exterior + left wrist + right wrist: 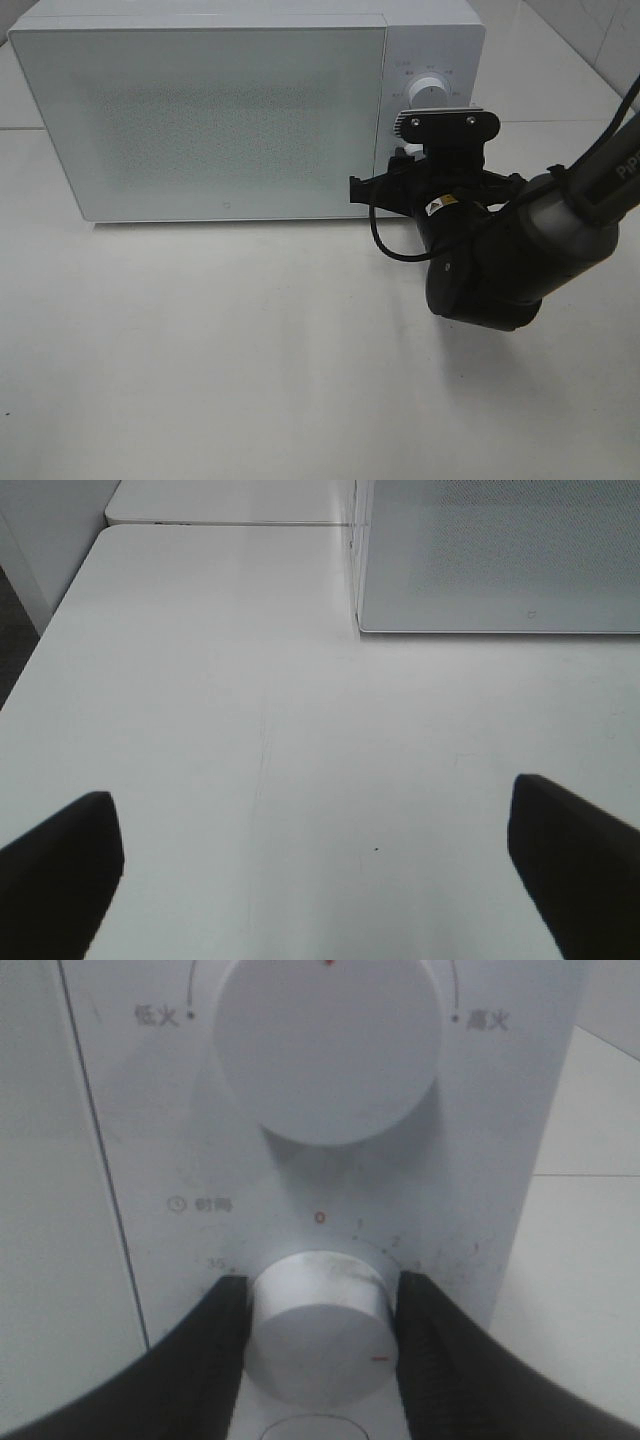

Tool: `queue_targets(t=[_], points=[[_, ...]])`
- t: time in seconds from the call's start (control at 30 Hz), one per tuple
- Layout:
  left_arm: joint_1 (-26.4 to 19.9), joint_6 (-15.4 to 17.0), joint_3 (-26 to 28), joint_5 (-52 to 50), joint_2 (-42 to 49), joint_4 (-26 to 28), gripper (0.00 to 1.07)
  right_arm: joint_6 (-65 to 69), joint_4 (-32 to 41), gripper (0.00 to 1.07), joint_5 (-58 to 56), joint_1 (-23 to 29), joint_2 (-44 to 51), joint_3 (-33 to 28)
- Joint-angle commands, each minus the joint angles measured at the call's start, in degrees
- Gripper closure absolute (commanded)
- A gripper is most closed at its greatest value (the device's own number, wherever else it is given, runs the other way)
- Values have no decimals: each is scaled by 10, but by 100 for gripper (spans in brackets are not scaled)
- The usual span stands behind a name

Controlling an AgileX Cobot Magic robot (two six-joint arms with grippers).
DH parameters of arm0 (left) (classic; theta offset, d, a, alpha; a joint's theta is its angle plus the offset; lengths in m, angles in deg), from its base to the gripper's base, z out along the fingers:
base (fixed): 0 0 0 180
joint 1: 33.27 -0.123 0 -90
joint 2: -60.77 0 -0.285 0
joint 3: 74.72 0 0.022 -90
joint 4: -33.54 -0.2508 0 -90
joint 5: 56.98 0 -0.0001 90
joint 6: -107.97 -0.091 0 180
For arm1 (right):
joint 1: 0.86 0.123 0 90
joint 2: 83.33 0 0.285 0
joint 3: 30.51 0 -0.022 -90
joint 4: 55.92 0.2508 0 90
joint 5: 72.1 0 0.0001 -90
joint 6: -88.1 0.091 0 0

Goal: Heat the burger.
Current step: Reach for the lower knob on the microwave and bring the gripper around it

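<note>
The burger is out of view. The white microwave (230, 110) stands at the back of the table with its door closed. My right gripper (320, 1335) is at the microwave's control panel, its two black fingers (215, 1350) shut on the lower timer knob (320, 1330); the knob's red mark points to the lower right. The upper power knob (330, 1045) sits above it and also shows in the exterior view (430, 92). My left gripper (315, 865) is open and empty above bare table, left of the microwave's front (500, 555).
The white table (200, 350) spreads in front of the microwave. My right arm (510, 250) hangs over the table's right side. A second table (230, 500) abuts at the back left, and the table's left edge (30, 670) is close.
</note>
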Motion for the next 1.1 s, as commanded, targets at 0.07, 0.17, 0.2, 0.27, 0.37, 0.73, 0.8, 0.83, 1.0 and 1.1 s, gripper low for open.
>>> queue_targets(t=[0.07,0.17,0.2,0.27,0.37,0.73,0.8,0.83,1.0,1.1], points=[[3,2,-2,-5,14,3,9,3,-1,85,22,-2,1,6],[3,2,-2,-5,14,3,9,3,-1,95,23,-2,1,6],[3,2,-2,-5,14,3,9,3,-1,98,25,-2,1,6],[3,2,-2,-5,14,3,9,3,-1,98,25,-2,1,6],[3,2,-2,-5,14,3,9,3,-1,97,25,-2,1,6],[3,2,-2,-5,14,3,9,12,-2,99,21,-2,1,6],[3,2,-2,-5,14,3,9,15,-2,99,21,-2,1,6],[3,2,-2,-5,14,3,9,28,-2,99,23,-2,1,6],[3,2,-2,-5,14,3,9,84,-8,99,27,-2,1,6],[3,2,-2,-5,14,3,9,148,-20,98,37,-2,1,6]])
